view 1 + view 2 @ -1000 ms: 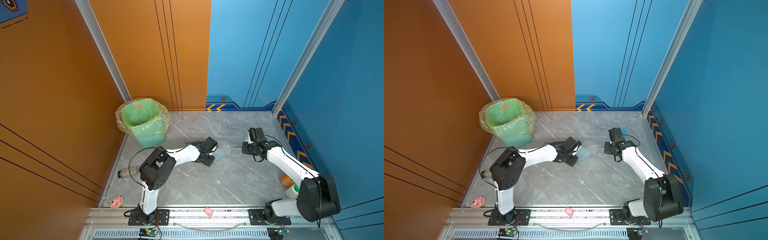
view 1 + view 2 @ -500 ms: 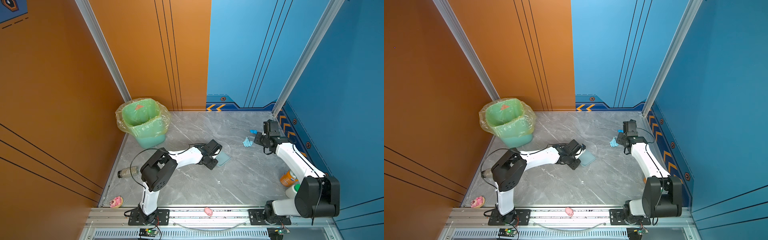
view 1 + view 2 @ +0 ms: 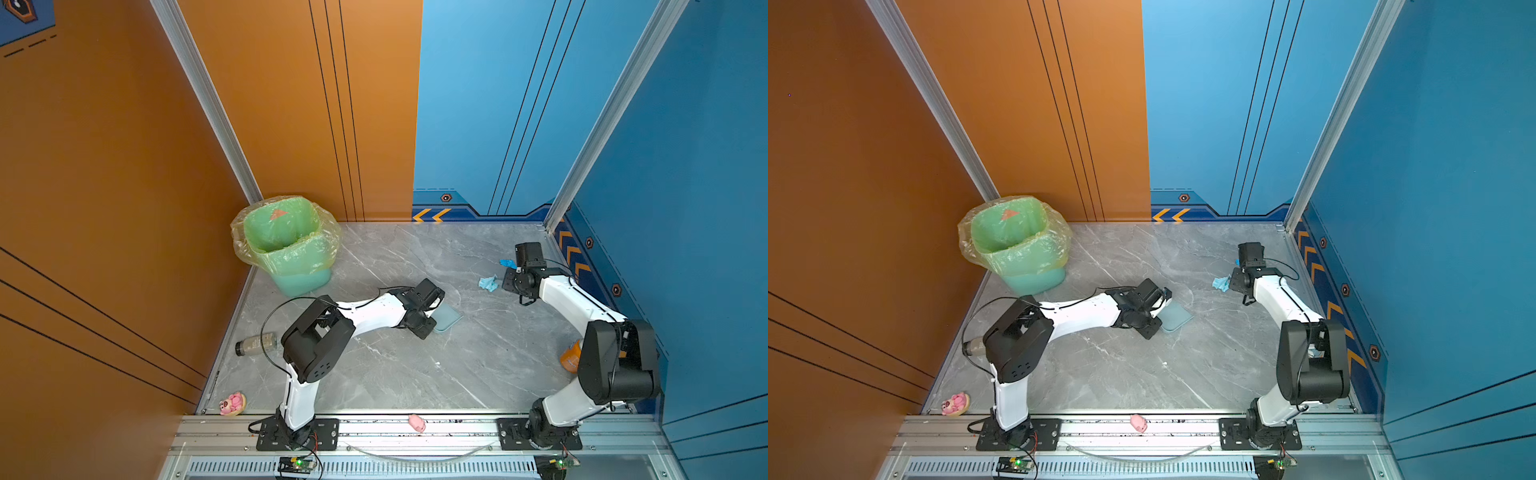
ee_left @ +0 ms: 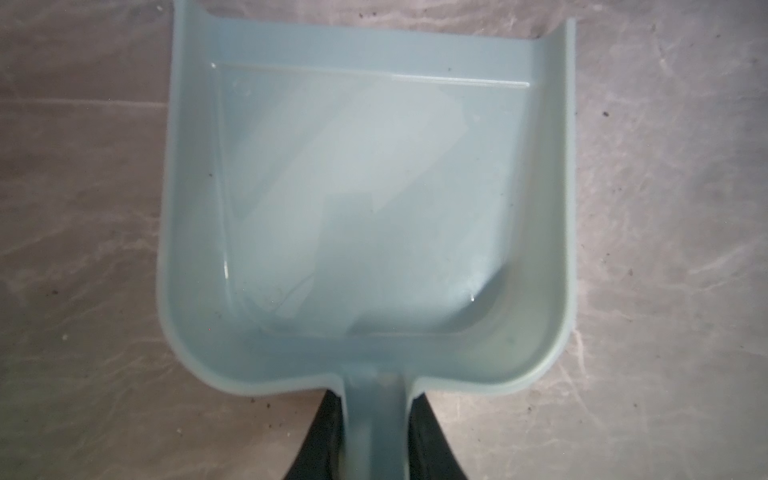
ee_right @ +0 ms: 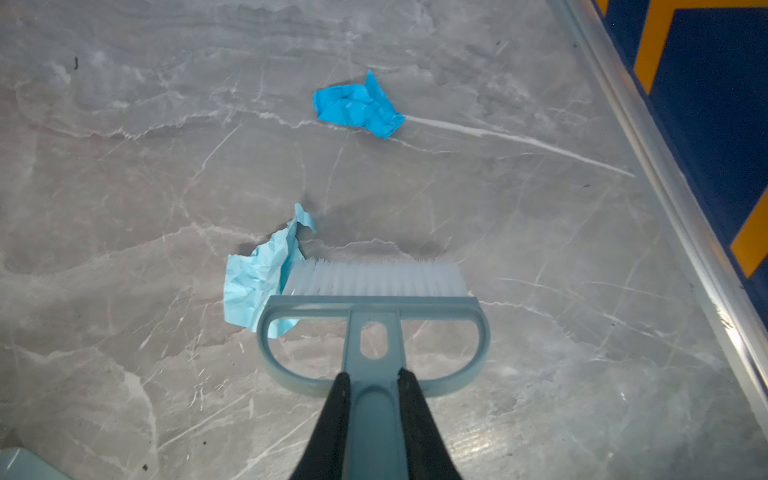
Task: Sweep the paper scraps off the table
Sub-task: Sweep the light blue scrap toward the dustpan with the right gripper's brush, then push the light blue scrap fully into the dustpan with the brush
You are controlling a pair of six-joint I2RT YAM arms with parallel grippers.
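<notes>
1. Pale-blue scrap [image 5: 257,282] touches the brush [image 5: 374,278] bristles; a darker scrap [image 5: 357,106] lies beyond, both on the table [image 5: 124,166], far right.
2. Right gripper [image 5: 374,376] pinches the brush; left gripper [image 4: 374,397] pinches the empty dustpan [image 4: 365,208], well apart.
3. Step: sweeping. Next, probably drag both scraps panward.

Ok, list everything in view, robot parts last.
paper scraps: two, light blue and bright blue, far right
orange piece: one, inside bin
table: one, grey marble
bin: one, green, far left corner
dustpan: one, grey-blue, table middle
brush: one, grey-blue, beside light blue scrap
bottle: one, brownish, left edge
pig toy: one, pink, front rail
pink toy: one, front left corner
orange container: one, behind right arm
left gripper: shut on dustpan handle
right gripper: shut on brush handle
</notes>
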